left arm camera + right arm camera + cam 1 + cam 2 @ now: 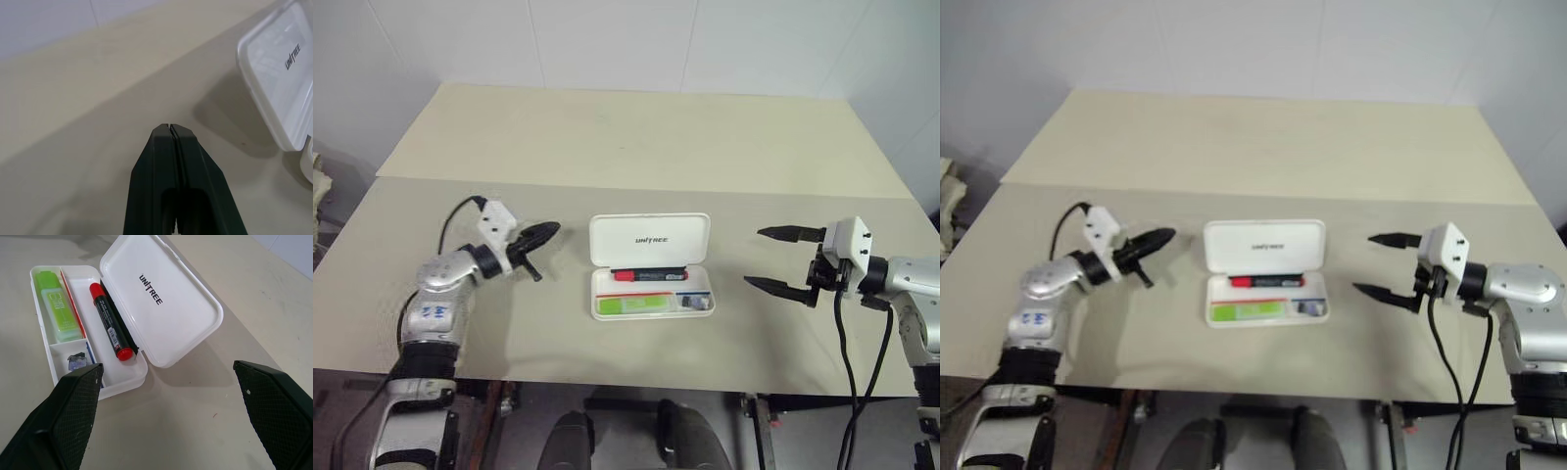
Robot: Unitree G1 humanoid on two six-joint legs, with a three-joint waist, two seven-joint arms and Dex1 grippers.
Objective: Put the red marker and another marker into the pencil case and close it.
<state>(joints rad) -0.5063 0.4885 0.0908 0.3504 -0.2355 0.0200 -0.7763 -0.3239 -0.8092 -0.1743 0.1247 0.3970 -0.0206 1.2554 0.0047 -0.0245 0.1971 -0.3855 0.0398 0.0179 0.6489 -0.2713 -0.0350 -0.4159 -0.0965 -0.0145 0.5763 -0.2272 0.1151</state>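
The white pencil case [697,228] lies open in the middle of the table, its UNITREE lid [186,318] raised behind the tray. Inside the tray rest the red marker [649,275], along the hinge side, and the light green marker [632,305], in the front compartment. My left gripper [551,231] is shut and empty, level with the lid's left edge and a short way left of it. My right gripper [763,258] stands wide open to the right of the case, holding nothing, with both fingers [73,416] pointing toward it.
A small dark object [77,361] sits in the tray's small end compartment. The beige table [636,147] stretches far behind the case, with a seam across it. Black cables hang from both wrists near the table's front edge.
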